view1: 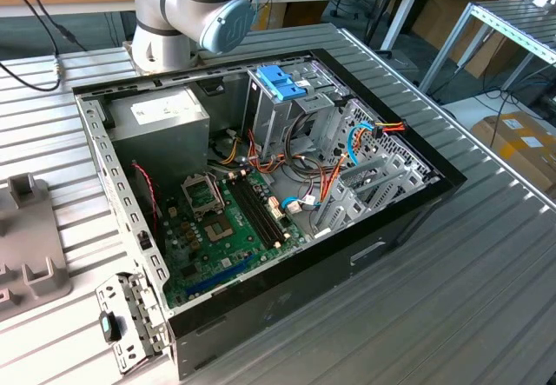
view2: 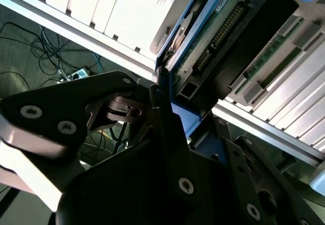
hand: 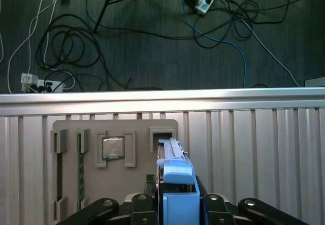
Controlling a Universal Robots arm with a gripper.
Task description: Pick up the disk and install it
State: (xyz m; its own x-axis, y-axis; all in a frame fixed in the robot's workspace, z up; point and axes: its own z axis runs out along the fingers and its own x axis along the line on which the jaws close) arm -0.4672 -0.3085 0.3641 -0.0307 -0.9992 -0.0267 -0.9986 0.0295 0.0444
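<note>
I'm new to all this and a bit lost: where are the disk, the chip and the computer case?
disk (hand: 180, 199): first wrist view, on the end of its blue carrier.
chip (hand: 112, 148): first wrist view, on the middle of its metal top.
case (view1: 295, 289): exterior view, on its black side wall.

Case (view1: 287, 302) is open on top, w/ free drop over board (view1: 217, 229). Cage (view1: 265, 124) w/ blue clip (view1: 282, 81) stands tall by far wall; cables (view1: 334, 172) crowd the gap beside it. PSU (view1: 161, 116) fills one corner. Worktop (view1: 452, 298) is bare on exterior view's right. In first wrist view, hand (hand: 177, 210) clamping disk (hand: 172, 159) sits over fixture (hand: 122, 184); slats alongside are bare.
</note>
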